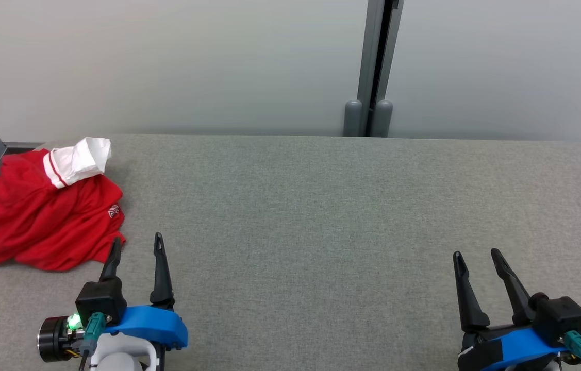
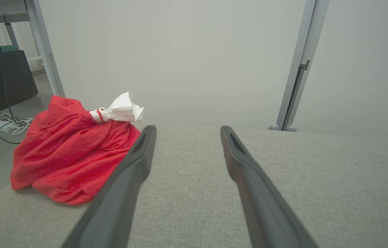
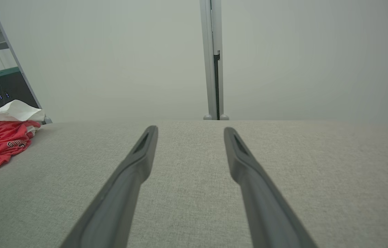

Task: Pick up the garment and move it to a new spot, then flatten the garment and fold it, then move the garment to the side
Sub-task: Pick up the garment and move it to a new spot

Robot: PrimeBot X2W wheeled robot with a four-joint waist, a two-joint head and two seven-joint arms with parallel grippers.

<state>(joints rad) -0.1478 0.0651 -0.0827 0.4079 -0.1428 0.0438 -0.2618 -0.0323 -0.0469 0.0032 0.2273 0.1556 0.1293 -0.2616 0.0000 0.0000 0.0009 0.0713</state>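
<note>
Lying bunched at ten o'clock on the worktop (image 1: 321,206), the garment (image 1: 37,216) sits just beyond the left fingers (image 1: 160,268), spread empty like the right fingers (image 1: 467,293), seemingly readied for pickup.

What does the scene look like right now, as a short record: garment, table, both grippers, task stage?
garment: red, with a white sleeve on top; crumpled in a heap
place: far left of the grey table, near its left edge
left gripper: open, empty, raised over the table at the garment's near right edge; contact unclear
right gripper: open, empty, at the right, well apart from the garment
task stage: garment not yet picked up
</note>
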